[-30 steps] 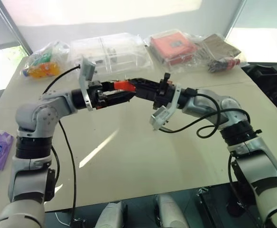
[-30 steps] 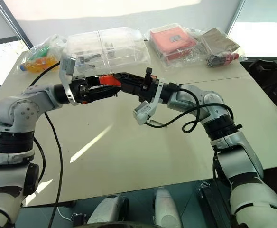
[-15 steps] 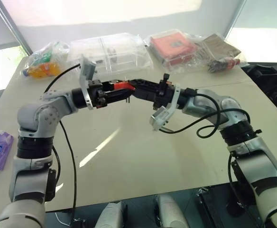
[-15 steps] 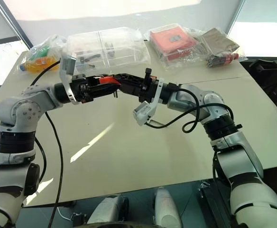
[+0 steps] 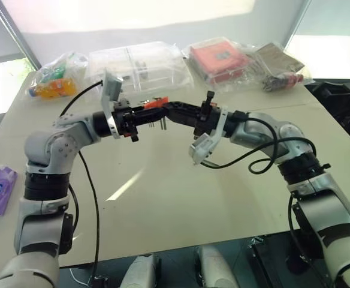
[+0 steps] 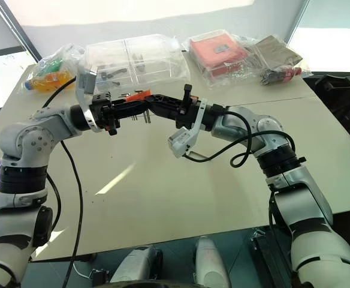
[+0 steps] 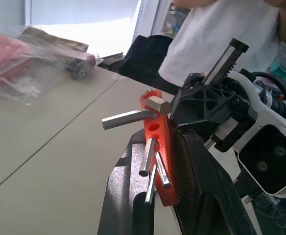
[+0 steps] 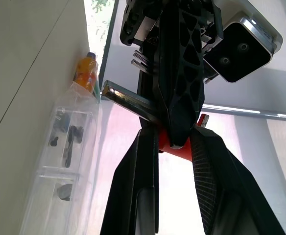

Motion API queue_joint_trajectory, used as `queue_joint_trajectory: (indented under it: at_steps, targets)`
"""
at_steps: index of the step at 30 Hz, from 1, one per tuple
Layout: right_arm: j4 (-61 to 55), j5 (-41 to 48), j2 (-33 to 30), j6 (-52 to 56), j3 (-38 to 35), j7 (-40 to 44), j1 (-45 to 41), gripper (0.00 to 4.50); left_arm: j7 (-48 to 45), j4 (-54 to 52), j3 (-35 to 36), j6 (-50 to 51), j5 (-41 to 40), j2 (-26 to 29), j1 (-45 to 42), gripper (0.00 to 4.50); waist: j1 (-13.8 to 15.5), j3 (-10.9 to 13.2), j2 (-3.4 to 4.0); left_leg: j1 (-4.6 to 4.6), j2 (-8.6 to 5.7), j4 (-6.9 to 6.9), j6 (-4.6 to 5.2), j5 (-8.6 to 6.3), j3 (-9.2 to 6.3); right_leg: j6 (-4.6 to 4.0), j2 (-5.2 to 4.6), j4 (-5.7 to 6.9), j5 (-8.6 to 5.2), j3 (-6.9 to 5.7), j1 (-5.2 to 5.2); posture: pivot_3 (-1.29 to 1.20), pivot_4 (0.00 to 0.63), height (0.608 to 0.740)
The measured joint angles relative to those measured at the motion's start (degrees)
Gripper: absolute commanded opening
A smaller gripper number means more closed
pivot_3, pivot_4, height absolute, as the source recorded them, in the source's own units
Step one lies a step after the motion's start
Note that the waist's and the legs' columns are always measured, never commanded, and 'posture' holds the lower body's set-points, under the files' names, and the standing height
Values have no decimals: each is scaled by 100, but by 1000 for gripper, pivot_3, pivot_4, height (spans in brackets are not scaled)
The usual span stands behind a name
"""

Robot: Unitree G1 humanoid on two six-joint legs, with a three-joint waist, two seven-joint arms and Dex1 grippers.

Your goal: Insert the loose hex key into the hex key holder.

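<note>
tools, two, meeting tip to tip above the middle of the bench (image 5: 181, 198). left tool (image 5: 153, 114): two black fingers drawn together on the hex key holder (image 7: 158, 147), pointing level toward the robot's right. right tool (image 5: 170, 111): two black fingers, pointing toward the robot's left; its fingers sit either side of the holder's end in the right wrist view, also clamped on it.

hex key holder, one: small red-orange block held in the air between the two tools, well above the bench. keys seated in it, five counted in the left wrist view: two thick keys near the top, one sticking out sideways and one showing a short end beside it, three thinner ones angled out lower down. whether one of them is the loose hex key cannot be told.

bench contents, along the far edge: clear plastic boxes (image 5: 136, 63), two side by side, small dark parts inside; flat red-orange box in clear wrap (image 5: 218, 59), one; bag of dark and red items (image 5: 278, 73), one, at the far right; bag with an orange bottle (image 5: 50, 83), one, at the far left.

person, one, in a white top (image 7: 216, 34), behind the right arm in the left wrist view.
</note>
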Motion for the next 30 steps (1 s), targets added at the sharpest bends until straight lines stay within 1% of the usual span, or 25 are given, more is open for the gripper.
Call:
queue_joint_trajectory:
  at_steps: [6, 12, 15, 16, 17, 18, 20, 26, 30]
  targets:
    - [0, 146, 0, 7, 0, 153, 3, 974, -13, -1, -9, -15, 22, 1, 0, 79, -2, 0, 0, 0, 0, 0, 0, 0, 0, 0, 0, 0, 0, 0, 0, 0, 150, 740]
    - [-3, 590, 0, 33, 0, 521, 128, 974, -14, -3, -86, -20, 37, 0, 31, 79, -2, 0, 0, 0, 0, 0, 0, 0, 0, 0, 0, 0, 0, 0, 1, 0, 150, 740]
    - [-5, 764, -4, 46, -3, 657, 165, 1862, -18, -13, -160, -27, 97, 16, 48, 79, -3, 0, 0, 0, 0, 0, 0, 0, 0, 0, 0, 0, 0, 0, 0, 0, 150, 740]
    - [-11, 827, -4, 57, -7, 685, 168, 2324, -18, -16, -178, -27, 127, 20, 52, 79, -3, 0, 0, 0, 0, 0, 0, 0, 0, 0, 0, 0, 0, 0, 1, 0, 150, 740]
    - [-29, 892, -4, 76, -18, 725, 174, 2902, -22, -18, -197, -27, 162, 23, 60, 79, -2, 0, 0, 0, 0, 0, 0, 0, 0, 0, 0, 0, 0, 0, 0, 0, 150, 740]
    - [-65, 941, -4, 106, -30, 754, 184, 3294, -31, -17, -213, -27, 178, 30, 68, 79, -1, 0, 0, 0, 0, 0, 0, 0, -1, 0, 0, 0, 0, 0, 1, 0, 150, 740]
    - [-142, 1021, -4, 143, -69, 786, 199, 4455, -49, -17, -231, -27, 224, 35, 94, 79, -1, 0, 0, 0, 0, 0, 0, 0, -1, 0, 0, 0, 0, 0, 0, 0, 150, 740]
    - [-286, 1141, -13, 248, -102, 909, 312, 4490, -109, -17, -260, -27, 287, 37, 100, 79, 2, 0, 0, 0, 0, 1, 0, 0, 0, 0, 0, 0, 0, 0, 1, 0, 150, 740]
    - [-401, 1313, -160, 236, -102, 1024, 432, 4490, -119, -45, -380, -27, 282, 33, 101, 79, 4, 0, 0, 0, 0, 2, 0, 0, 0, 0, -1, 0, 0, 0, 2, 0, 150, 740]
